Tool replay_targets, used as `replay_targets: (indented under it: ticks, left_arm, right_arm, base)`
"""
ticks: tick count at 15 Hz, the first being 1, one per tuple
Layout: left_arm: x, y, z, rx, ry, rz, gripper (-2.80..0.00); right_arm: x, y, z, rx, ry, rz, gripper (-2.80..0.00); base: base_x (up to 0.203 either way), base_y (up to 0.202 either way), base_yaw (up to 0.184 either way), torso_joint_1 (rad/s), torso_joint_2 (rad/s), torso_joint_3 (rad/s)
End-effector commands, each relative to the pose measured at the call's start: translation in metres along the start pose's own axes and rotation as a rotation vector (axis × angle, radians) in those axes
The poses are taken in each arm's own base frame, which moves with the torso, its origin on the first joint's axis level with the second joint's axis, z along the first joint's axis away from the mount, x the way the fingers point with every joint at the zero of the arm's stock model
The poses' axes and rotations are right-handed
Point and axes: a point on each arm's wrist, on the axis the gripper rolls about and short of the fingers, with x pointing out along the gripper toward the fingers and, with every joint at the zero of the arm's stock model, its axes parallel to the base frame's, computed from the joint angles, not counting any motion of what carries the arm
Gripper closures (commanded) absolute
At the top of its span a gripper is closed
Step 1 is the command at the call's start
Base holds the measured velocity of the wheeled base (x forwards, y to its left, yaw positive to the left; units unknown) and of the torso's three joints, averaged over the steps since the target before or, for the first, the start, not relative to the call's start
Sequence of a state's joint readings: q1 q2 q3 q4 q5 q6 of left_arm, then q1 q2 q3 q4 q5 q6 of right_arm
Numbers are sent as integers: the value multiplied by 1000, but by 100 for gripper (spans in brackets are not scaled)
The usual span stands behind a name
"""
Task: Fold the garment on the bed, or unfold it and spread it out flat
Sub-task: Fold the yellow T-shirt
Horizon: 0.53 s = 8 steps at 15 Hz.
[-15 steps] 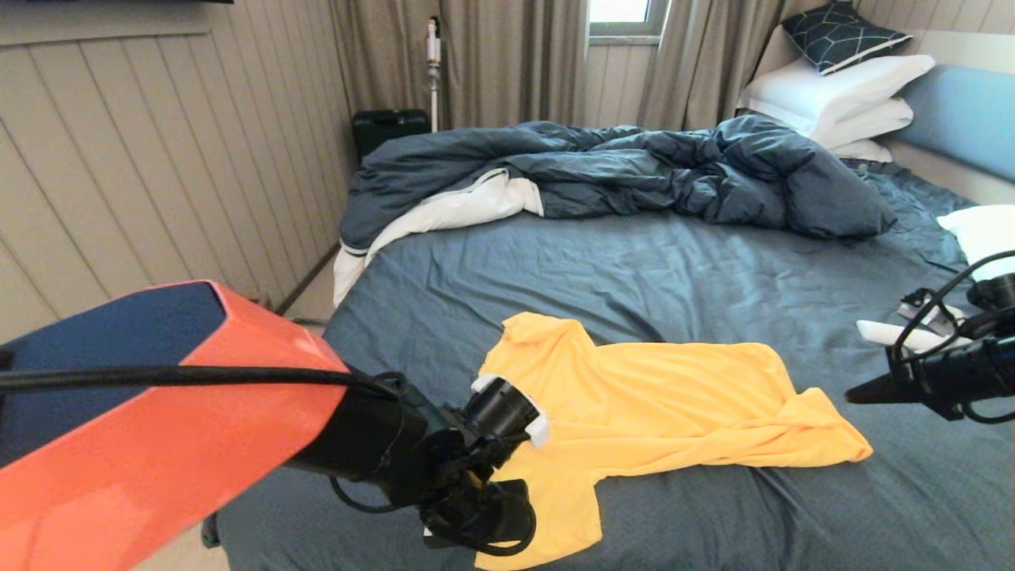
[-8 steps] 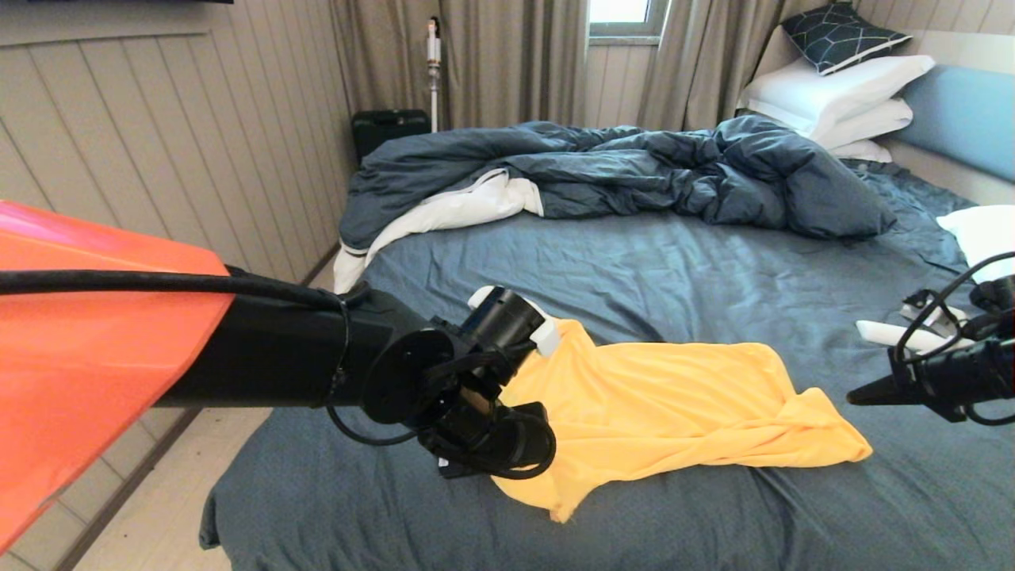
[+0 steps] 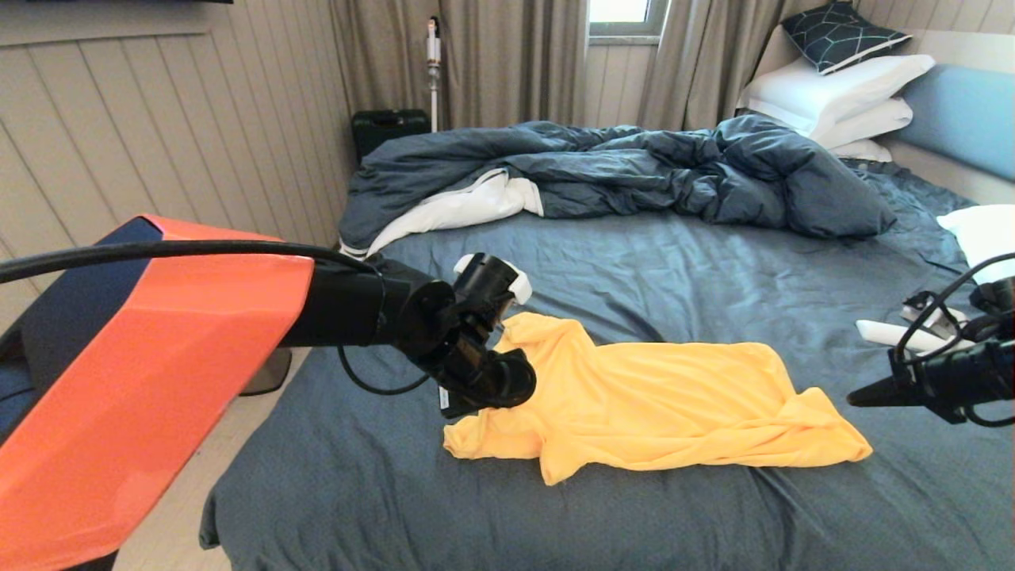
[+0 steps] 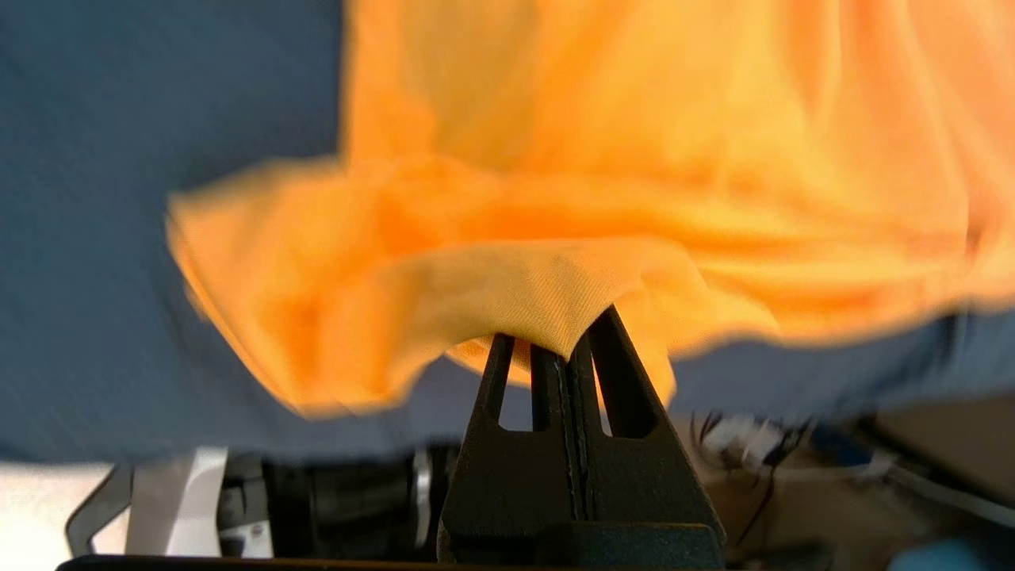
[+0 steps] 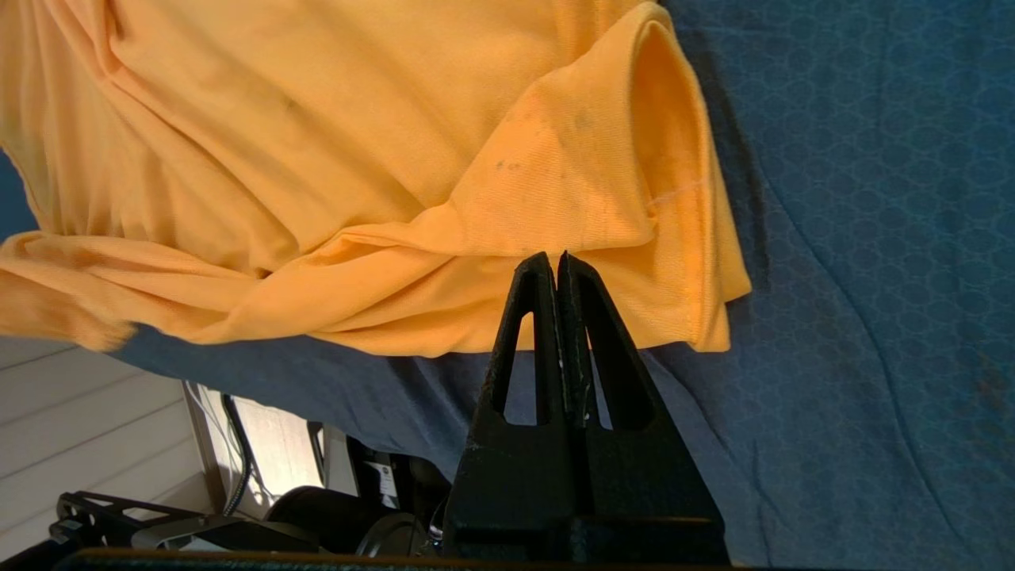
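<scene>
The garment [image 3: 674, 404], a yellow-orange T-shirt, lies rumpled across the near half of the bed [image 3: 634, 262], stretched left to right. My left gripper [image 3: 476, 400] is at its left end, shut on a fold of the cloth; in the left wrist view the garment [image 4: 555, 198] drapes over the closed left gripper [image 4: 567, 345] and hangs a little above the sheet. My right gripper [image 3: 860, 394] hovers just off the shirt's right end, shut and empty. In the right wrist view the right gripper [image 5: 555, 260] points over the folded hem corner of the garment [image 5: 555, 182].
A rumpled dark blue duvet [image 3: 634, 166] fills the far side of the bed. White pillows [image 3: 840, 95] lean on the light blue headboard [image 3: 959, 111]; another white pillow [image 3: 983, 230] lies at the right edge. Floor [image 3: 182, 515] and a panelled wall lie to the left.
My left gripper, still shut on the cloth, rose and swung away from the bed's front edge and to the left. The shirt's near flap was dragged up and leftward. The right arm stayed put.
</scene>
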<state>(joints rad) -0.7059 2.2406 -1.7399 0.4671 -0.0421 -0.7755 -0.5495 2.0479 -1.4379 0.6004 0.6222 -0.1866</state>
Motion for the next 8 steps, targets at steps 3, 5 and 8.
replay_targets:
  ticks: [3,5,8]
  left_arm:
    - [22,12,34,-59,-35,20,0]
    - [25,13,38,-51,-45,17,0]
    - [33,12,43,-23,-89,-16,0]
  right_arm:
    - [1,0,0,0,3,5,0]
    - [2,1,1,-5,2,6,0]
    - [4,0,2,-3,6,9,0]
  base:
    - [0,0,0,0,0,0]
    - [0,0,0,0,0,0]
    - [0,0,0,0,0,0]
